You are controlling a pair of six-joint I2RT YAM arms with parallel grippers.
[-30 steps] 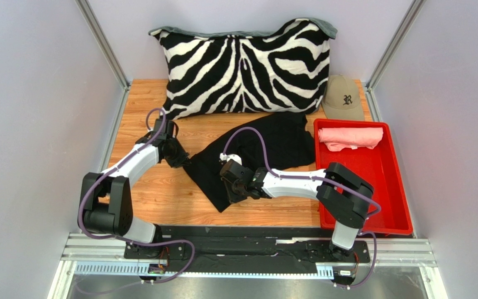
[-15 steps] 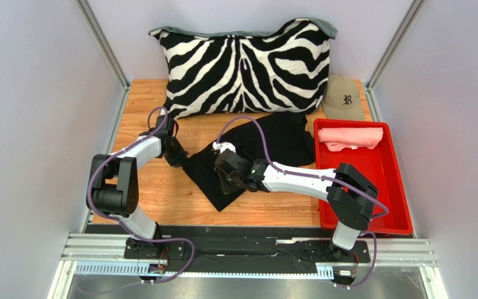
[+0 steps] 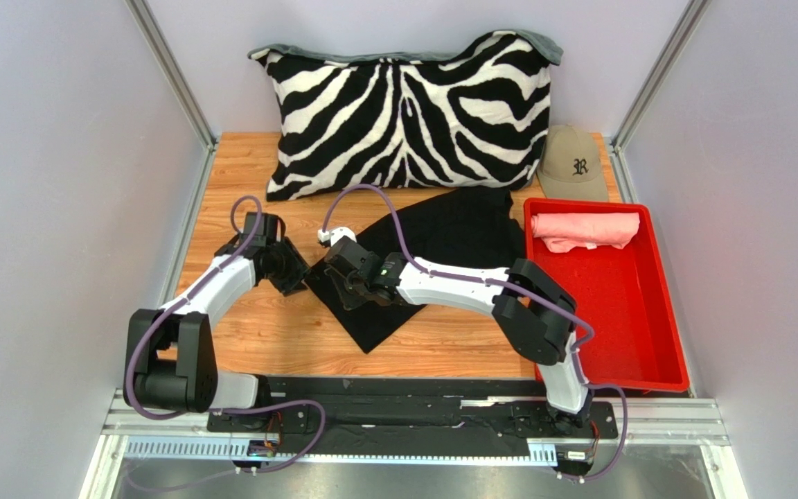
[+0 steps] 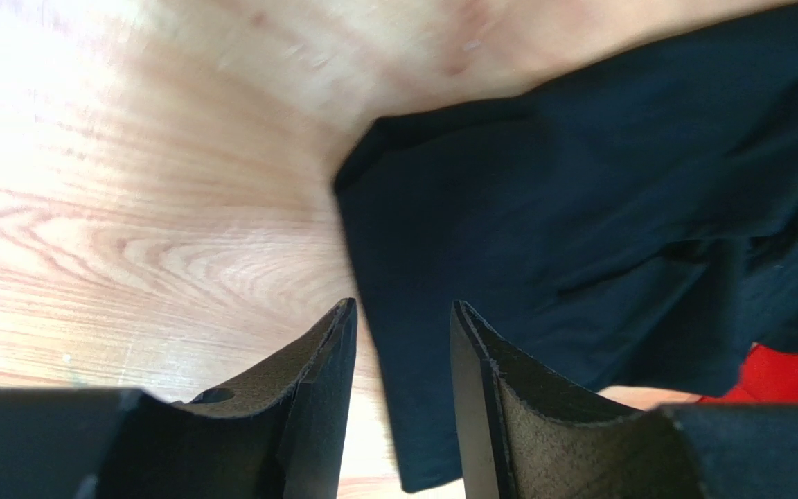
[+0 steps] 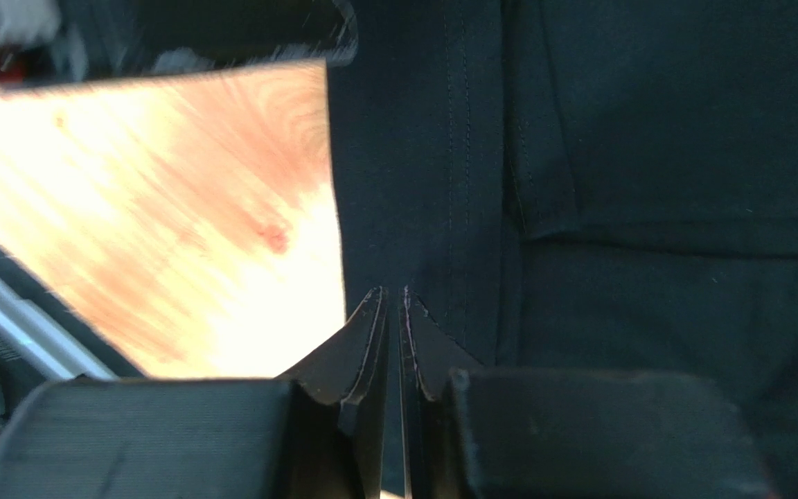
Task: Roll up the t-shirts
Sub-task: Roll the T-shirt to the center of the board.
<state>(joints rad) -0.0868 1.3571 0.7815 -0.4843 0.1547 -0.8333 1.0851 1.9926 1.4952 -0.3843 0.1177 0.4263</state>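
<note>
The black t-shirt [image 3: 455, 234] lies spread across the middle of the wooden table, with one corner pointing left. My left gripper [image 3: 297, 272] hovers just off that corner. In the left wrist view it [image 4: 403, 307] is open, and the shirt's edge [image 4: 580, 208] runs beyond the gap with nothing between the fingers. My right gripper [image 3: 332, 283] sits on the shirt beside the same corner. In the right wrist view it [image 5: 394, 291] is shut to a thin slit on the stitched hem of the black cloth [image 5: 632, 156]. The salmon pink t-shirt [image 3: 585, 229] lies rolled at the far end of the red tray [image 3: 622, 307].
A zebra-striped pillow [image 3: 408, 109] leans against the back wall behind the shirt. A tan cap [image 3: 572, 161] sits at the back right, beyond the tray. Bare wood shows left of the shirt [image 3: 237, 322], and grey walls close in both sides.
My right gripper has slid left over the black shirt, from its middle to its left corner. The left gripper has opened, let go of that corner and drawn back slightly.
</note>
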